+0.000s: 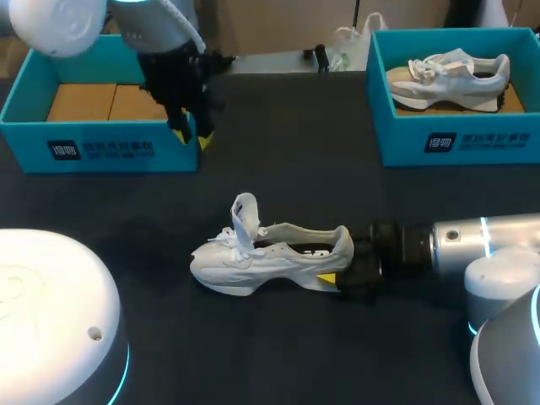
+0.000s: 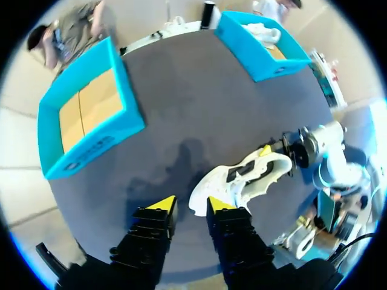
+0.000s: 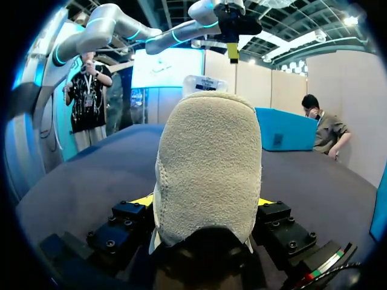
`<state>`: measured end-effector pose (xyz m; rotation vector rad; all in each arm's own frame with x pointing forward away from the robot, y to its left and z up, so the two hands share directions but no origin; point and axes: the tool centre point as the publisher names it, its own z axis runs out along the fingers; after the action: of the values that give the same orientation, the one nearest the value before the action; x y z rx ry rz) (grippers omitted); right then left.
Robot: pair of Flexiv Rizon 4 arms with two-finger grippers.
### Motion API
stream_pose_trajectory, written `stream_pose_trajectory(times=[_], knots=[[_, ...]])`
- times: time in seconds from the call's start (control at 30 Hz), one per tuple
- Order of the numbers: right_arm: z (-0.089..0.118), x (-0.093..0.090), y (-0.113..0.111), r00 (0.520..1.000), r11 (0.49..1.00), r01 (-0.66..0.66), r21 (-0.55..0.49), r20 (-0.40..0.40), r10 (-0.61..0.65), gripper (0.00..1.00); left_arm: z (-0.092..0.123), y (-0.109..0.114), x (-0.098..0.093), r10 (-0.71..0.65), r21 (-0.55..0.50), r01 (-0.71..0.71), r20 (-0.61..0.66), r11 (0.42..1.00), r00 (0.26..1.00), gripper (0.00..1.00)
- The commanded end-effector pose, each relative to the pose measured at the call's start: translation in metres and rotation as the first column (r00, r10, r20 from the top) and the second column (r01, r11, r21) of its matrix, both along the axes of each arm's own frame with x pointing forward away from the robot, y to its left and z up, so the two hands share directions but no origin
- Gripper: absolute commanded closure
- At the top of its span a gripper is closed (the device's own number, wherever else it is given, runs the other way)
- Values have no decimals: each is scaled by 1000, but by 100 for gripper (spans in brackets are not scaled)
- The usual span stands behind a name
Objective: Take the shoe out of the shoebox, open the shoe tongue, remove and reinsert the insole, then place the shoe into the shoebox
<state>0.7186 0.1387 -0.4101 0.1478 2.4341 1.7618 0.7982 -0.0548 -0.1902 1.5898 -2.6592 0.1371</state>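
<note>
**Shoe** (image 1: 270, 253): white low trainer, set on its sole at the middle of the worktop (image 1: 278, 169), toe toward the left arm's side, outside both boxes.

**Handling, as judged:** light. The upper is taken to be soft and easily crushed, the sole and heel counter stiffer. Hold is best taken at the heel or along the sole edge, never by the loose laces.

**Heel** (image 3: 208, 163): rounded, faced in napped, suede-like fabric, and clenched from both sides by the right claw (image 3: 205, 202).

**Tongue** (image 1: 245, 211): thin, floppy, stood raised above the opening.

**Left claw** (image 2: 190, 204): released, nothing held, hung above the worktop by the empty shoebox (image 1: 101, 152), which has teal card walls and a brown card floor.

**Second shoebox** (image 1: 456, 139): of like build, at the far right, with another shoe (image 1: 451, 80) laid inside.

**Worktop:** dark and matte.
</note>
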Motion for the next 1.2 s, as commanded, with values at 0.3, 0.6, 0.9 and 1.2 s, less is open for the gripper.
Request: stream_pose_trajectory(times=[0.3,0.6,0.9,1.2], knots=[[2,0,0,1000,1000,1,-3,-1,-1,100,23,-22,-7,-330,31,329,56,944,942,100],[2,0,0,1000,1000,1,-3,-1,-1,100,30,-26,-24,-753,4,756,94,655,652,100],[2,0,0,1000,1000,1,-3,-1,-1,100,30,-26,-24,-753,4,756,94,655,652,100],[2,0,0,1000,1000,1,-3,-1,-1,100,30,-26,-24,-753,4,756,94,655,652,100]])
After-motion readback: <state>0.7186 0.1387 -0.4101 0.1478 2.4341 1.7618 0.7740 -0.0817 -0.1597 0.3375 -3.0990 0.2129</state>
